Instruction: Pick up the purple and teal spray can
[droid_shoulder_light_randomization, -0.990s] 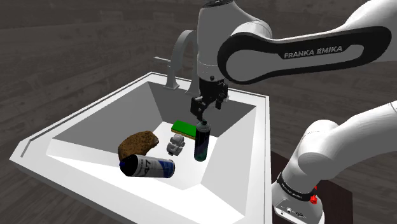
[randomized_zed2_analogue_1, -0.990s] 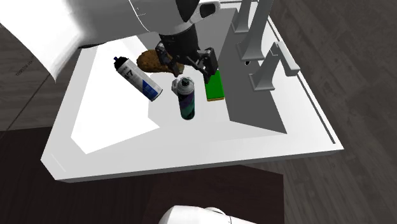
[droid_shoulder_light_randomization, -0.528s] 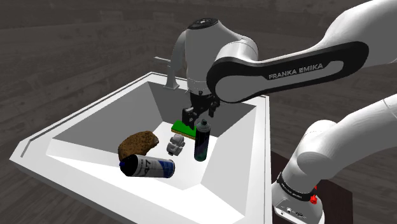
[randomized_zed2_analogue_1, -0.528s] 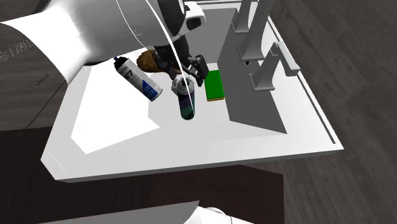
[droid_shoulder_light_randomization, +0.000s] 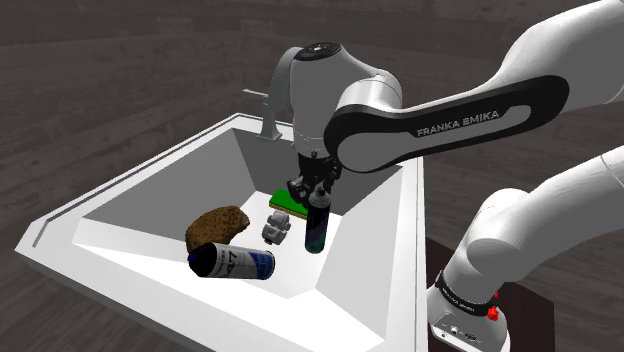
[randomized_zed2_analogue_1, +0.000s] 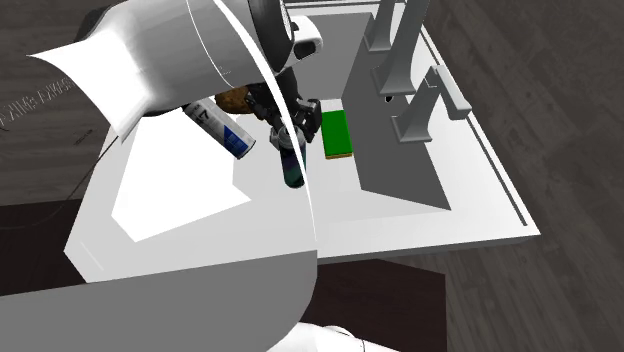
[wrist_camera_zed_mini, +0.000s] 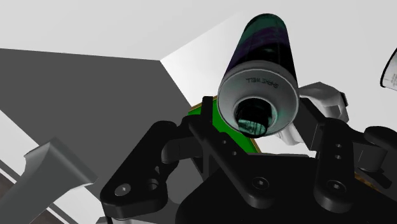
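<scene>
Gripper (droid_shoulder_light_randomization: 315, 188) sits right on top of the spray can (droid_shoulder_light_randomization: 317, 228), which stands upright in the white sink (droid_shoulder_light_randomization: 160, 185), just beside the green sponge (droid_shoulder_light_randomization: 287, 198) (dark body, purple and teal bands). On my wrist feed the fingers (wrist_camera_zed_mini: 213, 137) are spread either side of its cap, not clamped on it

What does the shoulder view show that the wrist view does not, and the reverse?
Shoulder view: the white arm and its stand, with the spray can upright in the sink. Wrist view: the can's round top with its nozzle, between the open fingers. Both: the can, the green block and the gripper.
</scene>
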